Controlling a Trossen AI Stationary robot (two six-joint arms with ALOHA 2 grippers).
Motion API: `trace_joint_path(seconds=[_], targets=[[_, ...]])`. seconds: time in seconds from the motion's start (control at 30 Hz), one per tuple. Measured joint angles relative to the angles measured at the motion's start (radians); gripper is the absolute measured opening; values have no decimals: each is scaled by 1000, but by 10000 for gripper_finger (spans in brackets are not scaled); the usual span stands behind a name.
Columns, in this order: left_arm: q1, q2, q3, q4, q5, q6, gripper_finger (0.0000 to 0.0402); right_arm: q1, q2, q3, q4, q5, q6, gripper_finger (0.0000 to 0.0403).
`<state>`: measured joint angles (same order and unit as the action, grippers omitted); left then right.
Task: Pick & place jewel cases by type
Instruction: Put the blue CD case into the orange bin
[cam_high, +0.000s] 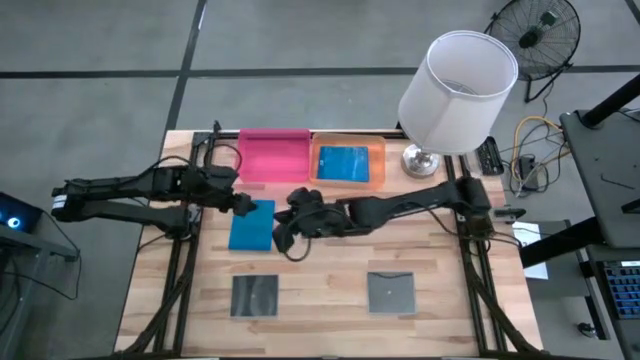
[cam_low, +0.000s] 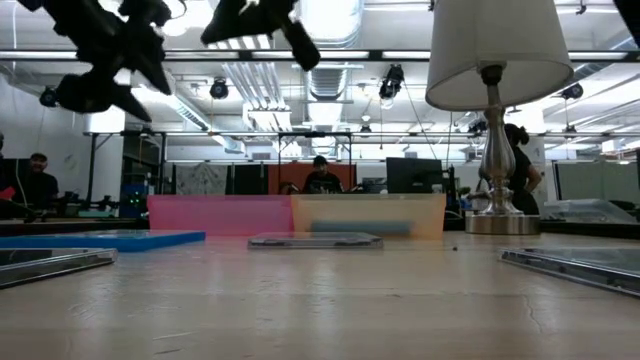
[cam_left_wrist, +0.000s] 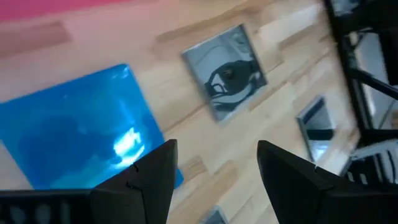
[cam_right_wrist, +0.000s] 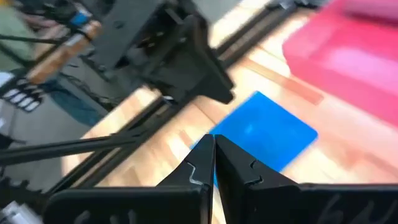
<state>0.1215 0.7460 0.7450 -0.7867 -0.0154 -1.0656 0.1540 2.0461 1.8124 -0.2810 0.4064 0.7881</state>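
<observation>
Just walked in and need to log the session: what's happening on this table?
Two robot arms are sorting jewel cases. One blue case already lies in the orange tray; the pink tray looks empty. The left gripper, open, hangs over the blue case on the table, holding nothing. The right gripper, shut and empty, is close beside it. Two dark cases lie on the table nearer the front.
</observation>
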Motion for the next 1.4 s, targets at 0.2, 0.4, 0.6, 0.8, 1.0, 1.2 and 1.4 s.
trace_joint_path(seconds=[0.2,0.4,0.6,0.8,1.0,1.2,1.4], targets=[[1,-11,-87,1,51,-79,203,-26,108,147,-189,0,172,9],[1,-34,-150,-1,84,-117,203,-35,186,253,-244,-16,260,9],[1,-63,-201,-6,85,-151,203,-43,229,300,-253,-18,319,11],[0,-85,-246,-51,78,-165,199,-46,230,291,-262,-15,277,23],[1,-95,-317,-70,69,-218,183,-54,248,289,-260,-24,266,18],[1,-113,-318,-69,49,-218,182,-71,276,287,-254,-124,290,38],[2,-133,-293,-69,4,-216,182,-82,300,285,-220,-127,269,58]])
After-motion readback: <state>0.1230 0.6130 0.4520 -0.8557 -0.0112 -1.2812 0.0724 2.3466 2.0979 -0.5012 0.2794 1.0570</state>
